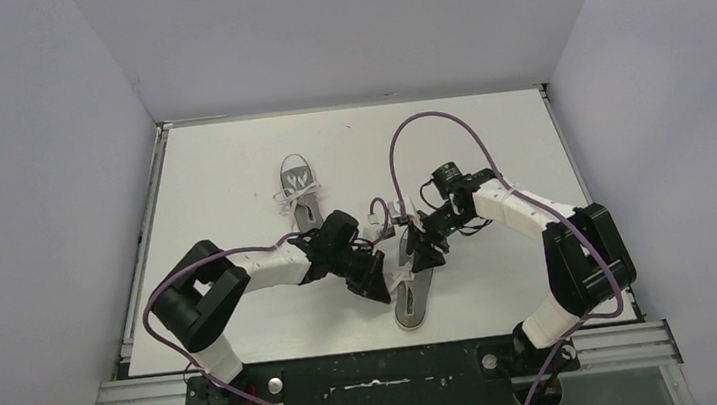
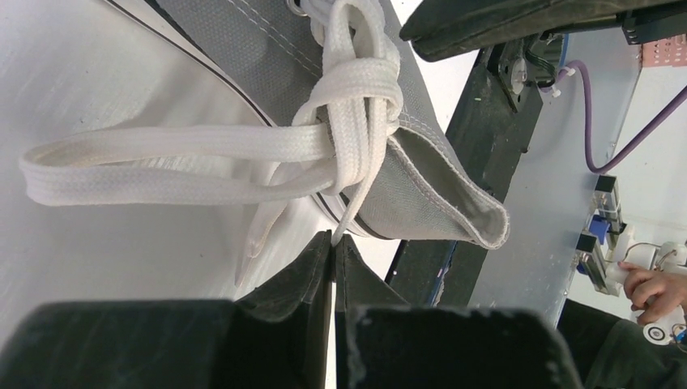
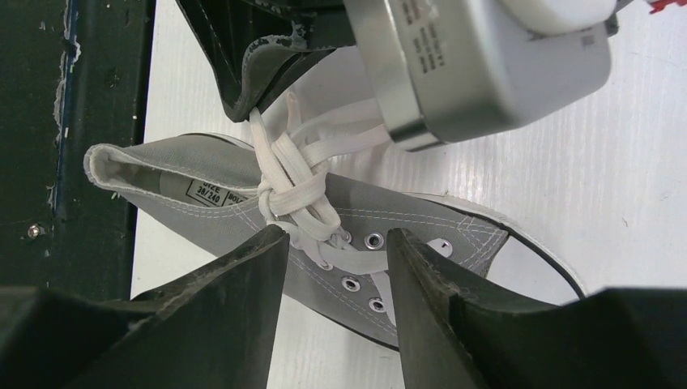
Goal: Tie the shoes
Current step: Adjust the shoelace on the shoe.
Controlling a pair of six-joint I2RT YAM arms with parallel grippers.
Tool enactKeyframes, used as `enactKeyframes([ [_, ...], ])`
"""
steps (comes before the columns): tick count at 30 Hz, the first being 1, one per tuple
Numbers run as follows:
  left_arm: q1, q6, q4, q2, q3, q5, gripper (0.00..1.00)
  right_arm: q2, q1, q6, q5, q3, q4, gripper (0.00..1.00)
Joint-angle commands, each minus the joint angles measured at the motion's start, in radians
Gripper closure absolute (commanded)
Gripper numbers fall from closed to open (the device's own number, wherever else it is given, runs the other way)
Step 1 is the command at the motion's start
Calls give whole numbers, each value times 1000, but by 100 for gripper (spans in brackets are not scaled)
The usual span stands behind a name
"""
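A: Bright, even light from above; the white desk [image 1: 231, 176] carries only faint, soft shadows.
B: Wrist views are sharp on the laces [image 2: 356, 89], though the near left end effector [image 2: 334, 241] reads dark, detail lost.

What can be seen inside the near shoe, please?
Inside the shoe, grey lining and a printed size label show near the opening. Toward the toe, the canvas upper and the knotted laces cover the rest.

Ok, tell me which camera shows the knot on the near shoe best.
Left wrist: the knot is large and close, every wrap distinct, nothing covering it. Right wrist shows it clearly too, but smaller. Top external shows only a small white blur.
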Motion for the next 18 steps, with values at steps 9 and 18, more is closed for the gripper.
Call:
enactKeyframes([
  [9, -4, 30, 23, -26, 33, 21, 100, 64, 20, -75, -69, 85, -42, 57],
  [18, -3, 25, 31, -21, 32, 21, 100, 57, 32, -79, -71, 59, -33, 57],
])
